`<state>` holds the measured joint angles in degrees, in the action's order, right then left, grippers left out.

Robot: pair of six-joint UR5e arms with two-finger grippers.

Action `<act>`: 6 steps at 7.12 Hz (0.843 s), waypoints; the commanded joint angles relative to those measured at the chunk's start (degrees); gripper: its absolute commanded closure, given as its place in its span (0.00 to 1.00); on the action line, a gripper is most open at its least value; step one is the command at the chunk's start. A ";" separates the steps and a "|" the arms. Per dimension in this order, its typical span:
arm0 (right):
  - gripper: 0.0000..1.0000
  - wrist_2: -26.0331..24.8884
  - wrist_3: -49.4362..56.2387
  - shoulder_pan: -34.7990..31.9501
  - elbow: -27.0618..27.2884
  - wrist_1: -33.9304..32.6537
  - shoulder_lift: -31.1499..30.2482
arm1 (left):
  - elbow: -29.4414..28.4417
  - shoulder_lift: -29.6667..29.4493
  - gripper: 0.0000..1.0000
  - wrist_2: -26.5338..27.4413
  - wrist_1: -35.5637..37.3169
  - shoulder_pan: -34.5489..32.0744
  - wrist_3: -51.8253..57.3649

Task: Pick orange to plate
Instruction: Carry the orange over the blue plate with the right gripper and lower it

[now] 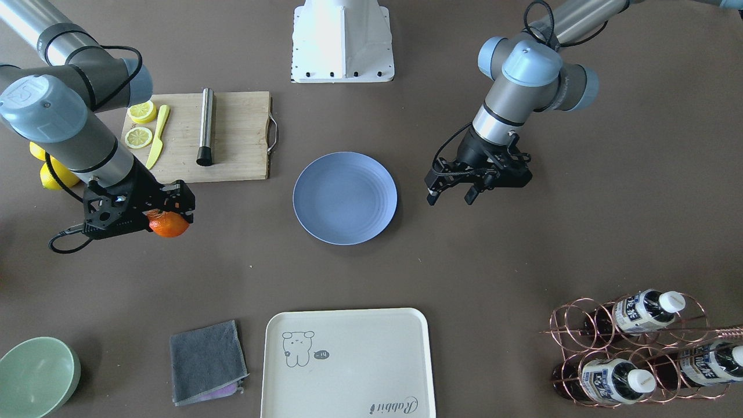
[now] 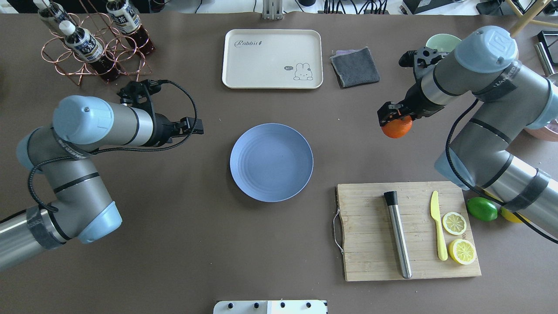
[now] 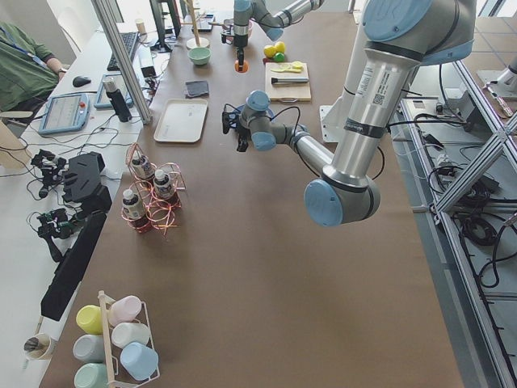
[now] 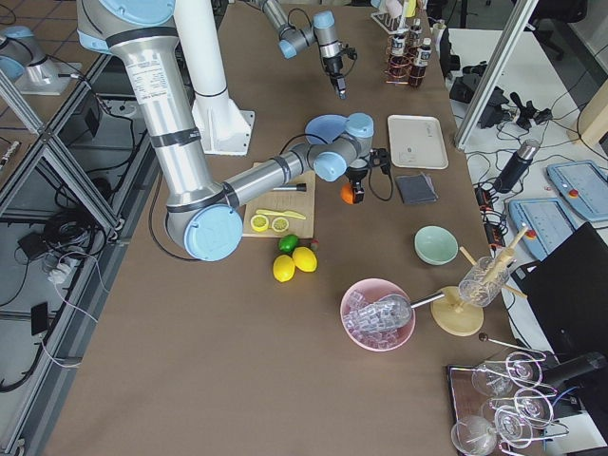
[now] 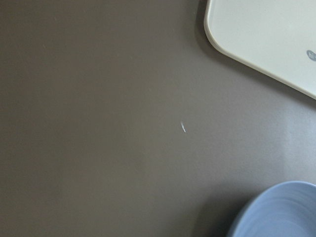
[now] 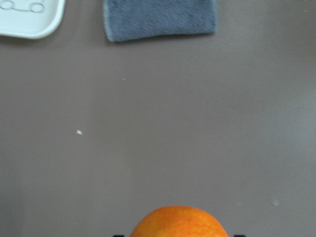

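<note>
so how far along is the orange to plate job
Done: the right gripper is shut on the orange, so the pick looks made. In hand: the orange sits in that grip, well to one side of the plate. Left: bring it over the plate, which is bare, and release. The left gripper hangs open and holds nothing.

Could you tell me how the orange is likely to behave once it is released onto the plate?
Being round, the orange may well roll when released; the shallow raised rim of the plate should probably stop it. Its dimpled skin likely gives the right gripper decent friction.
</note>
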<state>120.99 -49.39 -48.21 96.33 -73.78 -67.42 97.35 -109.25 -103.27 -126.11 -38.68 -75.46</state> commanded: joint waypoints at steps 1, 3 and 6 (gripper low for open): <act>1.00 -6.25 -8.32 7.12 0.09 -0.22 7.37 | 5.63 8.49 0.02 -1.65 1.20 -9.34 19.23; 1.00 -14.96 -12.04 14.77 -0.09 -8.17 14.39 | 5.92 14.74 0.02 -12.02 -2.79 -19.81 20.08; 1.00 -21.57 -17.23 21.56 -8.04 -8.32 20.37 | 2.34 19.60 0.02 -18.93 -5.37 -26.42 29.13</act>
<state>101.95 -65.37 -28.98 92.96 -82.29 -50.15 102.04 -90.48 -117.70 -131.21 -62.01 -48.86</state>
